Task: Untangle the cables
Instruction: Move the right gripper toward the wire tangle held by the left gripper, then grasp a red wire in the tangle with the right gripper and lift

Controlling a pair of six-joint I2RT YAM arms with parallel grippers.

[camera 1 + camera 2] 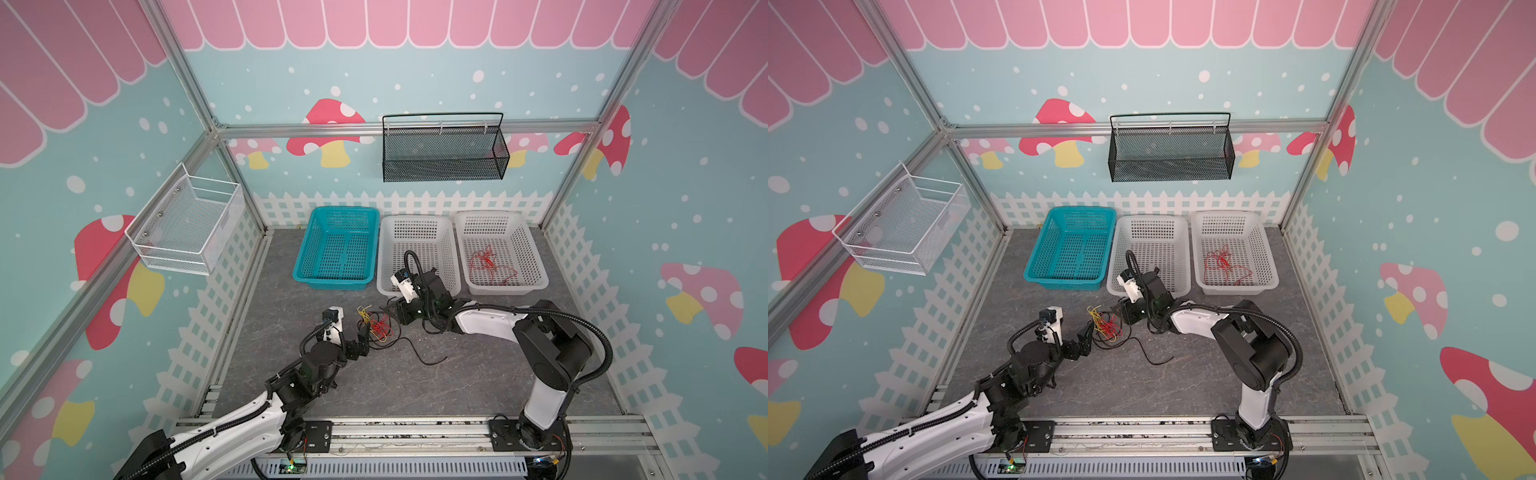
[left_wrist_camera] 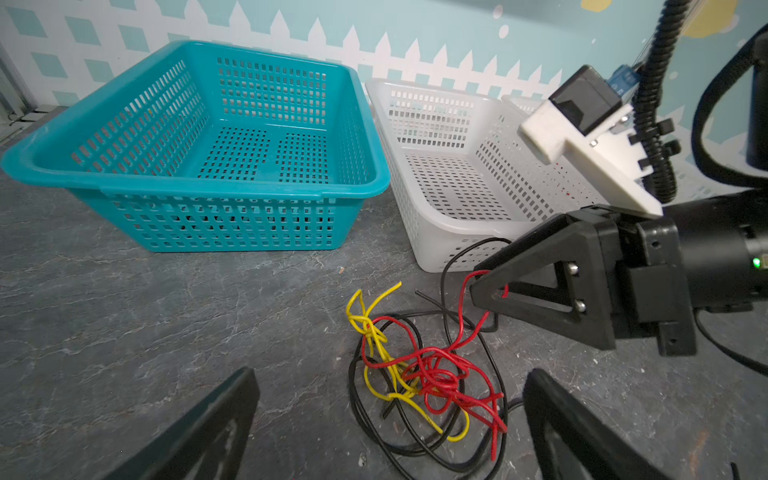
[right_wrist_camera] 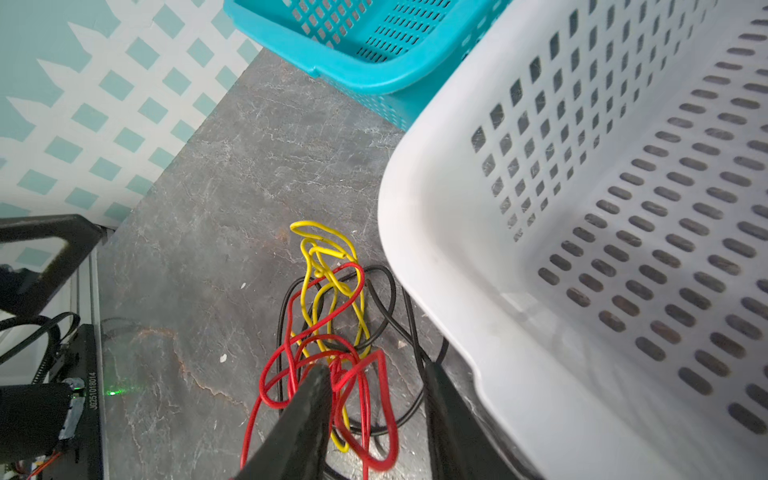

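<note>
Red, yellow and black cables lie knotted on the surface between two arms. The left jaws gape wide and empty beside the knot. The right jaws stand part-open around a red loop. Best to pinch red alone, then pull slowly.

I operate in a lab test cell: aluminium frame, mushroom-print walls, left arm and right arm bolted to a rail.
</note>
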